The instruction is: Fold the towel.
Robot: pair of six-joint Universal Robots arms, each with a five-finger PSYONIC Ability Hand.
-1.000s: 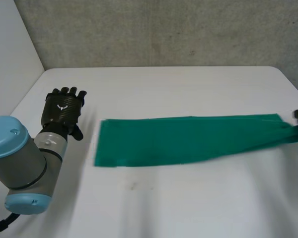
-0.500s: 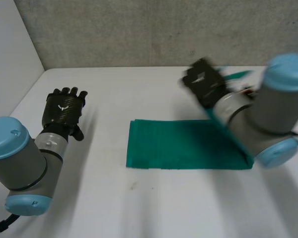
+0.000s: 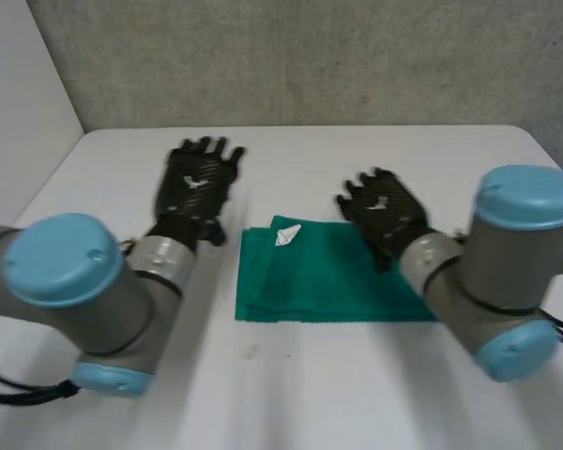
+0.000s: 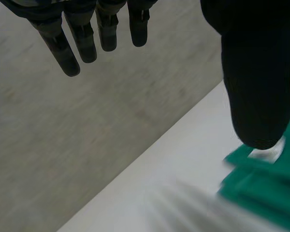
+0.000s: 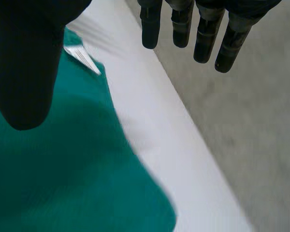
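Fingers, left hand: fingers straight and spread, thumb held apart from them; nothing held; hand above the bench, just beside the towel's left end
Fingers, right hand: fingers straight and slightly spread, thumb apart; nothing held; hand over the far right part of the towel; whether it touches the cloth cannot be told
Towel: green; folded into a layered rectangle; lying flat near the middle of the bench; stacked edges visible at its left end
Tag: white; on top of the towel, near its far left corner
Bench: white; grey wall behind it
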